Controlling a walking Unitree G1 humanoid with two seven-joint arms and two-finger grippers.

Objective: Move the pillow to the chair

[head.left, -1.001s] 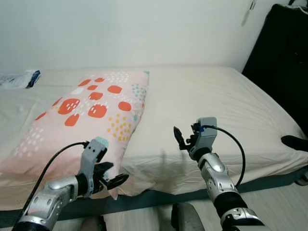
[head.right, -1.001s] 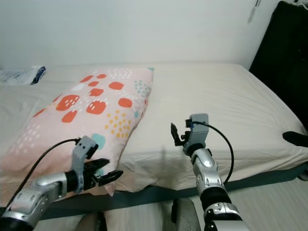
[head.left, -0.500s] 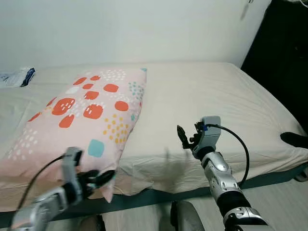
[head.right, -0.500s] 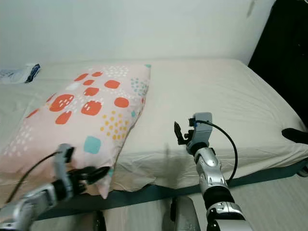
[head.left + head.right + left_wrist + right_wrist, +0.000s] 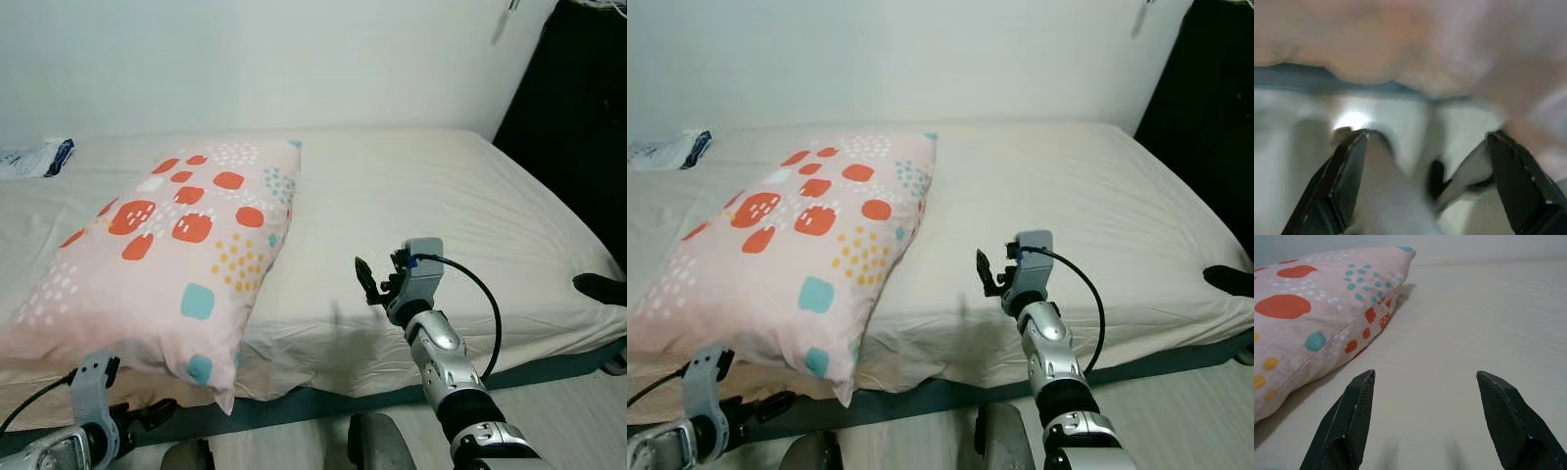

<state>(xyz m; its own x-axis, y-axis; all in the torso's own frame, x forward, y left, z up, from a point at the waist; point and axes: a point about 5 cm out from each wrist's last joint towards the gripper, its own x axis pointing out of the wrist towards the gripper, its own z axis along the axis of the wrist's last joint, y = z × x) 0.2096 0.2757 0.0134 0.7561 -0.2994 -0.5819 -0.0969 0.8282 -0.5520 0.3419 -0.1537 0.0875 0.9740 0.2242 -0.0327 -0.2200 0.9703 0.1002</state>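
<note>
Big cream bed (image 5: pixel 441 206) w/ a pink spotted pillow (image 5: pixel 167 245) lying on it. Right hand (image 5: pixel 377 286) is hovering beside it, fingers wide. Left hand (image 5: pixel 147 416) is hanging low below bed edge, fingers wide too.

The left gripper (image 5: pixel 147 416) has dropped from beside the pillow's (image 5: pixel 167 250) near corner to below the bed edge. The pillow now lies above and ahead of its spread fingers.
</note>
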